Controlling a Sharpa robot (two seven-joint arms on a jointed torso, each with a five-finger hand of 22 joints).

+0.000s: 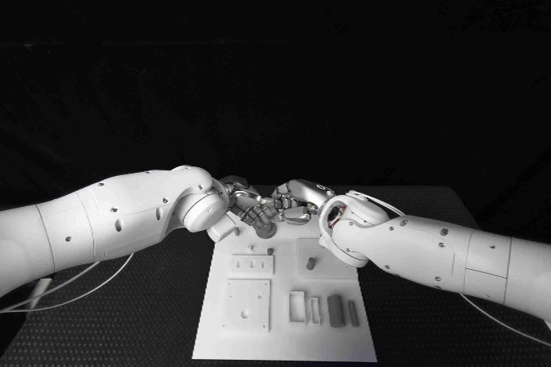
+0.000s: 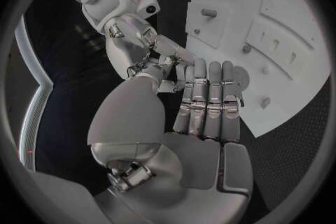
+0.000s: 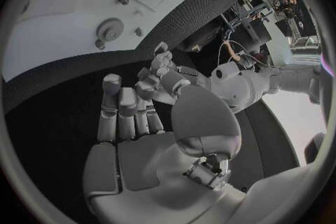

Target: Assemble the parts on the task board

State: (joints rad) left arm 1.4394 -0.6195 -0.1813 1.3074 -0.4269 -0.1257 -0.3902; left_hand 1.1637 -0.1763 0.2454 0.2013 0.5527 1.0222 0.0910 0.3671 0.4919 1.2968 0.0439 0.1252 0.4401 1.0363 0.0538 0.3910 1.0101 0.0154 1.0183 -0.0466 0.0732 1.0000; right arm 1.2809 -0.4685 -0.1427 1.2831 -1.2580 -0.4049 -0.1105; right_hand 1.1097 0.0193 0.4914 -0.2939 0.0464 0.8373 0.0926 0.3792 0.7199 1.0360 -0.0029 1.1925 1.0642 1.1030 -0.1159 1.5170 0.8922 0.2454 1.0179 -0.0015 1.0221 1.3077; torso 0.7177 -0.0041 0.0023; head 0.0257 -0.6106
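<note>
The white task board point(image 1: 287, 339) lies lengthwise in the middle of the table. Both hands meet above its far end. My left hand point(image 1: 251, 212) has its fingers stretched out straight side by side over a grey gear point(image 2: 244, 76) on the board point(image 2: 308, 78). Facing it is my right hand point(image 1: 301, 202), fingers partly curled, and the fingertips of the two hands touch. I see no part in either hand. The gear point(image 3: 110, 28) lies flat on the board point(image 3: 63, 22) with small pegs beside it.
Two dark grey blocks point(image 1: 335, 310) lie in the board's near right part beside white slotted frames. A short grey peg point(image 1: 311, 263) stands further up. Square plates sit on the board's left half. Black matting point(image 1: 436, 224) surrounds the board.
</note>
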